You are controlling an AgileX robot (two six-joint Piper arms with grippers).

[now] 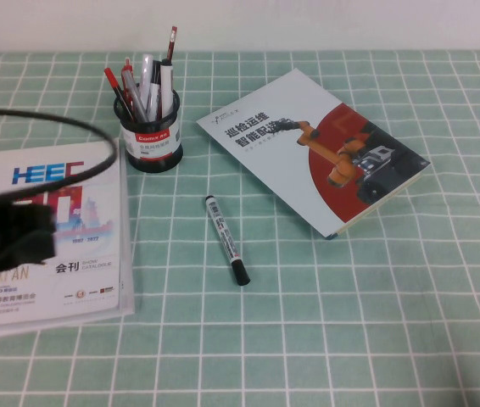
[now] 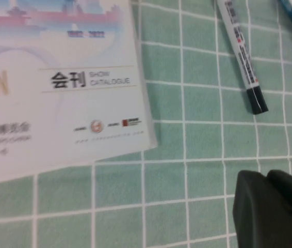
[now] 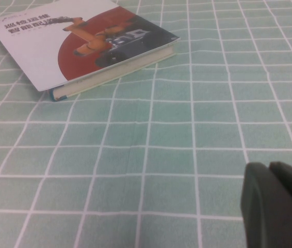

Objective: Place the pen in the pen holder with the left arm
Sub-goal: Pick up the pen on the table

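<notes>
While the white-barrelled marker pen with black cap and black tail [image 1: 226,238] lies flat on the green-and-white checked cloth of the counter [image 1: 410,305], the pick-up has not begun, and its place in the open gap between the two books suits a grasp from above. It sits well apart from the round black mesh pen holder with the red-and-white label [image 1: 152,142], which stands upright farther back, already crowded with slim red pens [image 1: 118,87] and pale markers, so the free room inside looks tight. The left tool [image 2: 270,178] hovers high over the cloth, just off the corner of the pale exhibition catalogue [image 1: 49,246], with the pen ahead of it and nothing between its fingers, which are pressed together; they would need to spread before reaching for the barrel. The right tool [image 3: 276,173] hangs over bare cloth near the thick white-and-red book showing an orange robot arm [image 1: 316,144], its fingers likewise together and empty, seemingly parked out of the way.
</notes>
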